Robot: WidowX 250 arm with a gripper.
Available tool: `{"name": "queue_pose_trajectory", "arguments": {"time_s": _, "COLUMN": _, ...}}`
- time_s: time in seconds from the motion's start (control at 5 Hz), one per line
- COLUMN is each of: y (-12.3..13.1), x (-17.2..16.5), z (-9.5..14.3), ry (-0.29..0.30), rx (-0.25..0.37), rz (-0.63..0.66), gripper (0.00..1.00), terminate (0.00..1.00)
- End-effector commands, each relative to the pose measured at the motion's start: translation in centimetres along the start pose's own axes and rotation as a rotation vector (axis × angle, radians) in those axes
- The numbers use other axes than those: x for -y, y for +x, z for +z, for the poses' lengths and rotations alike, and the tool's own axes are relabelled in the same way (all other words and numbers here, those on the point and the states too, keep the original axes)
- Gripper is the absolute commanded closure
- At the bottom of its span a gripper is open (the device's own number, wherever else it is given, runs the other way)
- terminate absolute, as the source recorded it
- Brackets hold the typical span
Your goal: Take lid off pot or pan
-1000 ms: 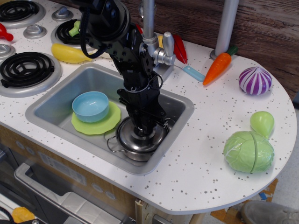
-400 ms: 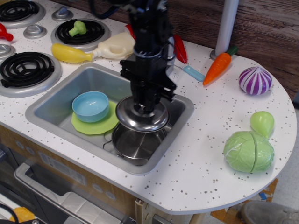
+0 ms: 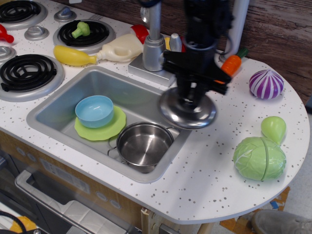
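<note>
The steel pot (image 3: 144, 145) stands open and empty in the front right corner of the sink (image 3: 53, 110). My gripper (image 3: 191, 102) is shut on the knob of the round steel lid (image 3: 188, 112) and holds it in the air over the sink's right rim and the counter, up and to the right of the pot. The lid hangs roughly level, apart from the pot. The knob itself is hidden between the fingers.
A light-blue bowl (image 3: 94, 110) sits on a light-green plate (image 3: 103, 129) left of the pot. The faucet (image 3: 153, 44) stands behind the sink. A carrot (image 3: 232, 64), purple onion (image 3: 266, 84), green pear (image 3: 273, 128) and cabbage (image 3: 259, 158) lie on the right counter.
The lid has come off the pot: it was lifted, then carried up and to the right, past the sink's right rim. The pot stays in place, now open.
</note>
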State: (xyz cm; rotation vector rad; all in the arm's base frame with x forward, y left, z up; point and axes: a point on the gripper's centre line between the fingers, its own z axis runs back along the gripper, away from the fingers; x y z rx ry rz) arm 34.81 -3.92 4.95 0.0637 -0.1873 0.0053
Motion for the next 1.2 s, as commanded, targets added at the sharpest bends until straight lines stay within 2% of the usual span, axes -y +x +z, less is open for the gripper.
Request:
{"name": "queue_pose_trajectory", "arguments": {"time_s": 0.0, "y": 2.8, "x": 2.8, "z": 0.1, "ry": -0.079, "rx": 0.057, "rz": 0.043, "gripper": 1.00, "terminate": 0.00}}
{"name": "queue_pose_trajectory", "arguments": {"time_s": 0.2, "y": 3.5, "x": 3.5, "z": -1.2, "ry": -0.124, "rx": 0.071, "rz": 0.023, "gripper": 1.00, "terminate": 0.00}}
{"name": "queue_pose_trajectory", "arguments": {"time_s": 0.4, "y": 3.6, "x": 3.9, "z": -1.2, "ry": -0.143, "rx": 0.075, "rz": 0.009, "gripper": 0.00, "terminate": 0.00}}
{"name": "queue_pose_trajectory", "arguments": {"time_s": 0.8, "y": 3.6, "x": 3.9, "z": -1.2, "ry": -0.143, "rx": 0.075, "rz": 0.009, "gripper": 0.00, "terminate": 0.00}}
{"name": "queue_pose_trajectory", "arguments": {"time_s": 1.0, "y": 3.6, "x": 3.9, "z": -1.2, "ry": -0.143, "rx": 0.075, "rz": 0.009, "gripper": 0.00, "terminate": 1.00}}
